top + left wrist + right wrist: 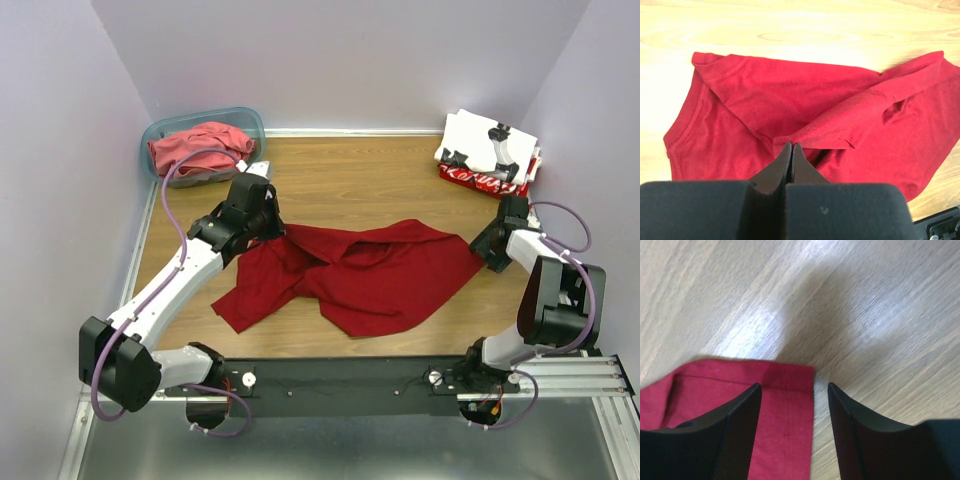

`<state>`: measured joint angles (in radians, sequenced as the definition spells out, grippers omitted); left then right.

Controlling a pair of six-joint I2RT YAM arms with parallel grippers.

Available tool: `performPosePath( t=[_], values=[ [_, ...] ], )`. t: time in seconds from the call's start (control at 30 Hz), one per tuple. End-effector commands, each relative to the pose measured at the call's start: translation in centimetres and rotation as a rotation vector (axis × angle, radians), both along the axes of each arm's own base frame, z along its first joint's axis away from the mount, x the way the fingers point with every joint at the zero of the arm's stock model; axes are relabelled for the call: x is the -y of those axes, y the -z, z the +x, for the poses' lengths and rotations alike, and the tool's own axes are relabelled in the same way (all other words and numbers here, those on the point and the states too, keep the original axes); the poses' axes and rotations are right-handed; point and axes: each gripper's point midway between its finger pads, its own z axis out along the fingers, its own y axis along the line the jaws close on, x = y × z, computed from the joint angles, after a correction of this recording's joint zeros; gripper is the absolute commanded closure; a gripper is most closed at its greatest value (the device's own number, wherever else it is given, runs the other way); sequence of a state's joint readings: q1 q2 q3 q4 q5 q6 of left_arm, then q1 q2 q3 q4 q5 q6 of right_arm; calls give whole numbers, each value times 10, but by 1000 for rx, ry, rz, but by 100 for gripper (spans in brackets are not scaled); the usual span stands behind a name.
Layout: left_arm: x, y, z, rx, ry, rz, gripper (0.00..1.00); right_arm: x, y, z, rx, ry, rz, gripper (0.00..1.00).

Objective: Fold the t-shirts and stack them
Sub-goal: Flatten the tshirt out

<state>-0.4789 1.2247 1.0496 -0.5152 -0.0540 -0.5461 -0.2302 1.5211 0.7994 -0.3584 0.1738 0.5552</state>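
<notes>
**Item 1. Deep red t-shirt** point(365, 272): centre of the overhead view, spread loosely and rumpled on the table, with one sleeve trailing to lower left. A raised ridge of cloth runs across it in the left wrist view.

**Item 2. Coral-red t-shirt** point(200, 148): upper left, bundled inside the teal tub point(148, 140).

**Item 3. White t-shirt with black prints** point(490, 140): upper right, folded, lying on top of the red t-shirt with white lettering point(478, 181).

**Surface and room.** Table point(350, 180) of light wood grain. Pale lavender walls point(350, 60) enclose it at the back and both sides.

**Left gripper** point(272, 232): the arm reaches diagonally up from lower left. The fingers are clenched together, pinching the end of the cloth ridge at the shirt's left part.

**Right gripper** point(484, 250): the arm is bent back from lower right, with its tip low at the shirt's right corner. The jaws are parted; the hemmed corner lies between and under them, and nothing is grasped.
</notes>
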Motion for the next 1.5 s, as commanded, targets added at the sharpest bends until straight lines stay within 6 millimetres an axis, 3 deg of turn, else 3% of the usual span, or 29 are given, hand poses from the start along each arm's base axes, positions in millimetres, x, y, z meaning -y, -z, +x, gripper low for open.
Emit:
performPosePath(
  t=[0.0,0.23,0.43,0.67,0.9,1.0,1.1,1.17,1.3,1.47],
  values=[
    [-7,-19,4,56,-10,2,100,5,-3,13,37,-16,22,40],
    [-10,-9,5,39,-3,6,100,16,13,14,17,5,50,51],
    [-10,-8,8,37,-3,7,100,7,18,8,12,-8,86,61],
    [-11,-12,10,44,-5,4,100,-5,23,-14,-4,-13,116,61],
    [-12,-9,10,37,1,14,100,-3,33,-22,-49,-30,103,67],
    [-13,-10,10,38,-3,13,100,-3,35,-24,-60,-38,99,78],
    [-13,-10,10,38,-8,9,100,-4,39,-29,-81,-45,101,94],
    [-14,-10,10,39,-9,11,100,-5,39,-29,-84,-51,107,99],
    [-20,-13,13,49,-22,19,100,-6,31,-26,-71,-58,110,100],
    [-31,-29,24,86,-53,25,100,-7,-2,-11,0,-70,118,99]
  ],
)
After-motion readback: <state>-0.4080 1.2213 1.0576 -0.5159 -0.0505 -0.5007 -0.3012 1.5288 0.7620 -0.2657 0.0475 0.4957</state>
